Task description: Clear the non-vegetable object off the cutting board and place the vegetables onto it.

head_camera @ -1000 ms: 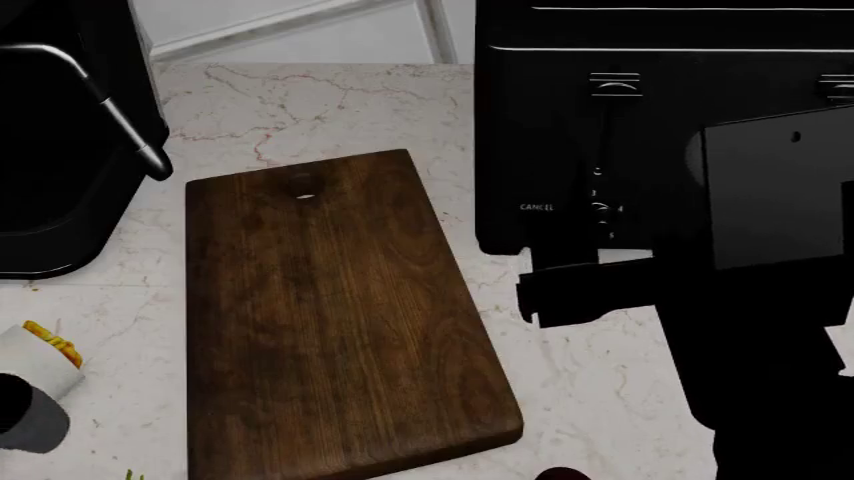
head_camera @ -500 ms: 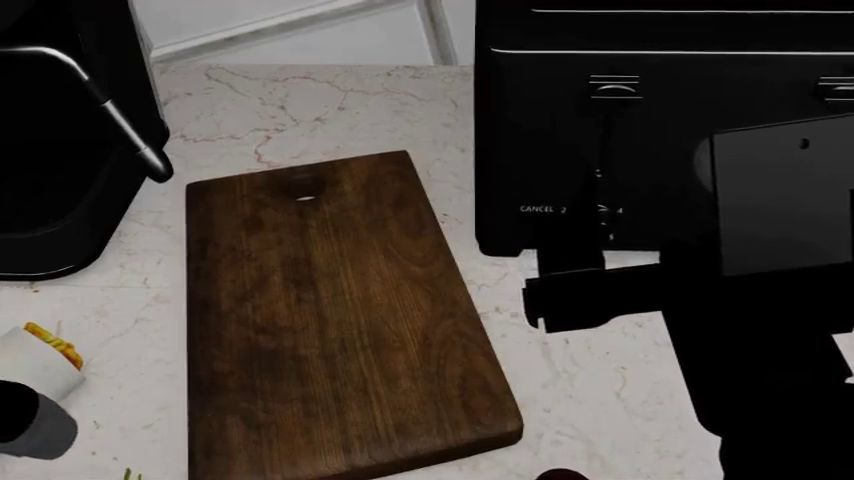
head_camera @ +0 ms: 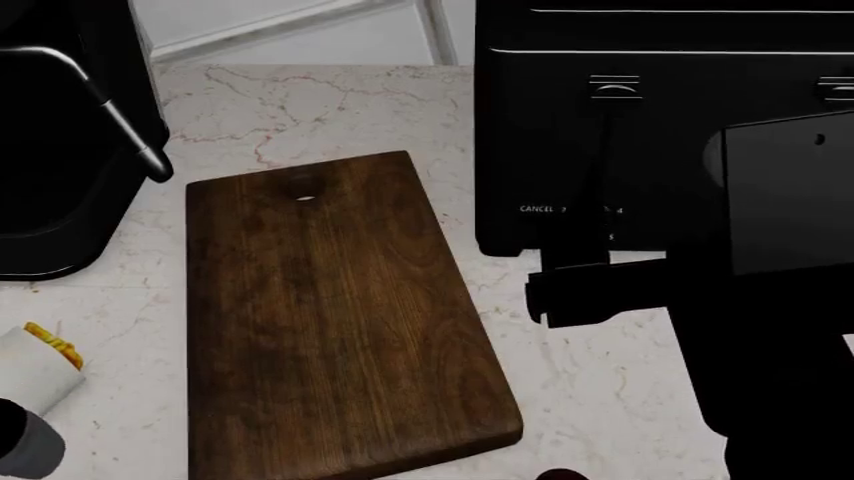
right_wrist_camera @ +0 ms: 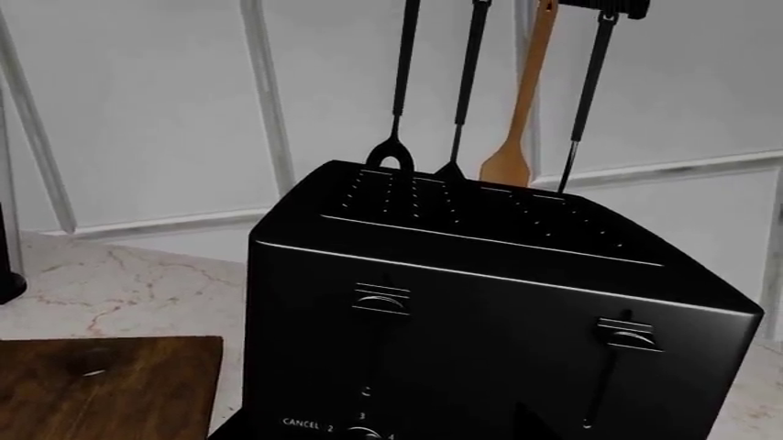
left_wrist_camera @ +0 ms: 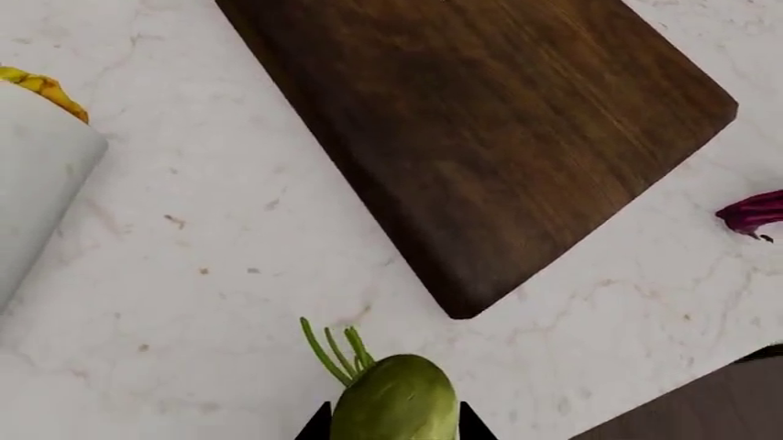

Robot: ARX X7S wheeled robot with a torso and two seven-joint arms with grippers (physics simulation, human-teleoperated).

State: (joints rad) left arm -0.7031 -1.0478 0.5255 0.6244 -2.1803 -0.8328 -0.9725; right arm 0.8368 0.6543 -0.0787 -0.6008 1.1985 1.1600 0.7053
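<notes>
White marble table (left_wrist_camera: 183, 275). Cutting board (head_camera: 334, 320) bare; tortilla wrap (head_camera: 38, 362) off it, beside its left edge. Left tool (left_wrist_camera: 394, 423) straddles green bulb (left_wrist_camera: 394, 403): small, firm, rollable, take across body; grip cannot tell. Beet (left_wrist_camera: 753, 213) near board corner. Right tool empty.

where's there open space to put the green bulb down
The cutting board is bare across its whole top. Marble also lies free between board and wrap. It is crowded beside the toaster, where the right arm hangs.

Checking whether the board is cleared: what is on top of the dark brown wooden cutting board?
Nothing: the dark brown wooden cutting board shows bare grain. Its near left corner is out of frame.
</notes>
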